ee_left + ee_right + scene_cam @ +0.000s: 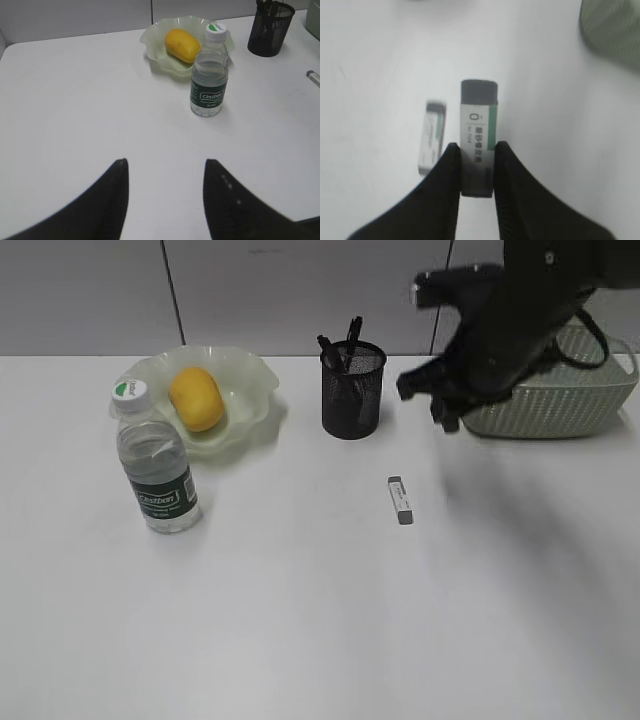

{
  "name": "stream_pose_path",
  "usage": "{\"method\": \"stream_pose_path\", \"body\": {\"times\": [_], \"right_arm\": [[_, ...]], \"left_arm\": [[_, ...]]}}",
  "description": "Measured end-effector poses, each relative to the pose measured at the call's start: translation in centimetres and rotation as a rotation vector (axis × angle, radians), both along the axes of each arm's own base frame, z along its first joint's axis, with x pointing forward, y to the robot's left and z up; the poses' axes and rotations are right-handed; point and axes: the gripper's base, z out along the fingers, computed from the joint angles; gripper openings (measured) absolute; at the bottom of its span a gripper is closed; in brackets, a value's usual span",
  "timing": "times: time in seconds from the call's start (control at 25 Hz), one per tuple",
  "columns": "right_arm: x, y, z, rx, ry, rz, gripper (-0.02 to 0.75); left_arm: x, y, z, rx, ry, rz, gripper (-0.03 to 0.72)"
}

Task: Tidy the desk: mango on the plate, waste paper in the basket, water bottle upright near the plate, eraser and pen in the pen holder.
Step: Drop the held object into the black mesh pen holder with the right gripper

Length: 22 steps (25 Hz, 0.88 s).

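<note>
My right gripper (476, 150) is shut on an eraser (479, 125) with a white and green sleeve and holds it above the table; in the exterior view it (440, 405) is blurred, beside the basket (570, 400). A second eraser (400, 500) lies on the table, left of the jaws in the right wrist view (432, 137). The mango (196, 398) lies in the plate (245, 380). The water bottle (158, 475) stands upright in front of the plate. The pen holder (352, 390) holds dark pens. My left gripper (165, 165) is open and empty. The waste paper is out of view.
In the left wrist view the bottle (210, 85), mango (182, 45), plate (155, 37) and pen holder (270, 30) stand far ahead of the jaws. The basket's corner (615, 25) shows at the top right of the right wrist view. A grey wall runs behind the table.
</note>
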Motion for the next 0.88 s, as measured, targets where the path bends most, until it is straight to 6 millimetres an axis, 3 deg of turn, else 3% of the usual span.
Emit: {"method": "stream_pose_path", "body": {"times": [0.2, 0.36, 0.52, 0.68, 0.76, 0.88], "right_arm": [[4.5, 2.3, 3.5, 0.11, -0.27, 0.049, 0.166], [8.5, 4.3, 3.6, 0.145, -0.361, 0.056, 0.165], [11.0, 5.5, 1.7, 0.137, -0.335, 0.058, 0.165], [11.7, 6.2, -0.4, 0.14, -0.266, 0.077, 0.178], [11.6, 6.3, -1.0, 0.141, -0.235, 0.091, 0.251], [11.4, 6.3, -1.1, 0.134, -0.199, 0.101, 0.45]], "left_arm": [[0.0, 0.0, 0.0, 0.0, 0.0, 0.0, 0.363], [0.0, 0.0, 0.0, 0.0, 0.0, 0.0, 0.356], [0.0, 0.0, 0.0, 0.0, 0.0, 0.0, 0.354], [0.0, 0.0, 0.0, 0.0, 0.0, 0.0, 0.353], [0.0, 0.0, 0.0, 0.0, 0.0, 0.0, 0.347], [0.0, 0.0, 0.0, 0.0, 0.0, 0.0, 0.332]]}}
